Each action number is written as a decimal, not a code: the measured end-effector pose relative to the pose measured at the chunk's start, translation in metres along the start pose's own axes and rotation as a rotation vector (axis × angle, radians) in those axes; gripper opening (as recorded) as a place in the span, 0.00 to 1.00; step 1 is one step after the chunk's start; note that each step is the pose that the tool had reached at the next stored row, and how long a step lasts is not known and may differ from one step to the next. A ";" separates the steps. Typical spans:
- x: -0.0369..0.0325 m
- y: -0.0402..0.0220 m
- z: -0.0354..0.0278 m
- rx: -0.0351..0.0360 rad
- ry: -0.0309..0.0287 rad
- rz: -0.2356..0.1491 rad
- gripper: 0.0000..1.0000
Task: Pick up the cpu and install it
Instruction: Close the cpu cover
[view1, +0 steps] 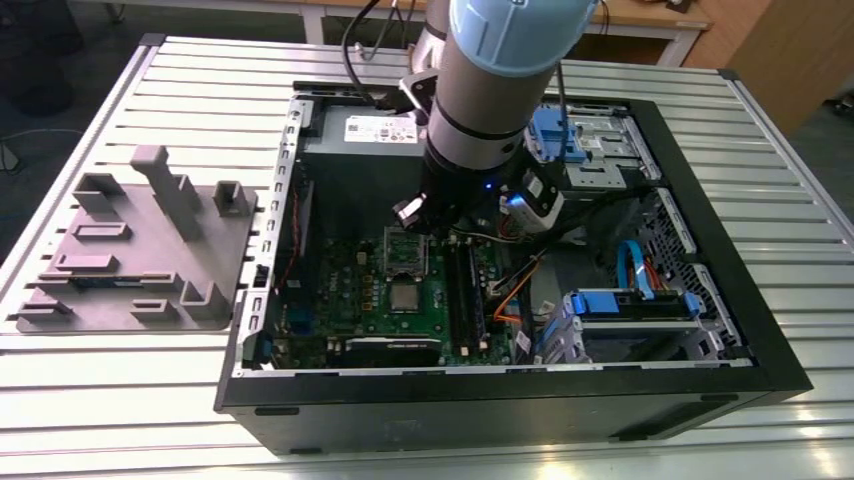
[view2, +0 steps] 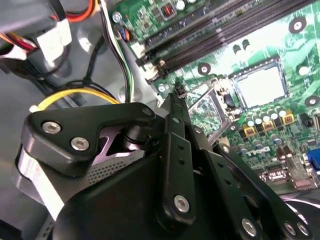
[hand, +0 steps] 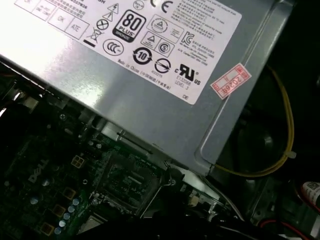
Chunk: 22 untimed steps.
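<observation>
In the exterior view an open computer case (view1: 507, 410) was seen on the slatted worktop (view1: 174, 90), with a grey tray (view1: 227, 240) on the exterior view's left. A labelled power supply (hand: 150, 90) was shown in the first wrist view. In the second wrist view the claw (view2: 176, 97) was clenched near the opened socket frame (view2: 200, 107), and the cpu (view2: 261, 85) was seated in the socket.

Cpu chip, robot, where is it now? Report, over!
Gripper above green board, beside socket. Cpu looks seated in socket, frame flipped open. Cables nearby, none across it. Over.
</observation>
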<state>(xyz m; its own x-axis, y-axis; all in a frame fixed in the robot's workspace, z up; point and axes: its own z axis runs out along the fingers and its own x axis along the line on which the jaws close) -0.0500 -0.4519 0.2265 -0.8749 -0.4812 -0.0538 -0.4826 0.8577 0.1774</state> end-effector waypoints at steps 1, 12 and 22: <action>-0.0015 -0.0009 0.0000 0.0001 0.0000 0.000 0.10; -0.0086 -0.0019 0.0052 0.0001 0.0000 0.000 0.10; -0.0119 0.0034 0.0127 0.0002 0.0002 0.000 0.10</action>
<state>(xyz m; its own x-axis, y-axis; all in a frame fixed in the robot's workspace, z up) -0.0417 -0.4410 0.2152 -0.8751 -0.4810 -0.0536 -0.4824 0.8579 0.1771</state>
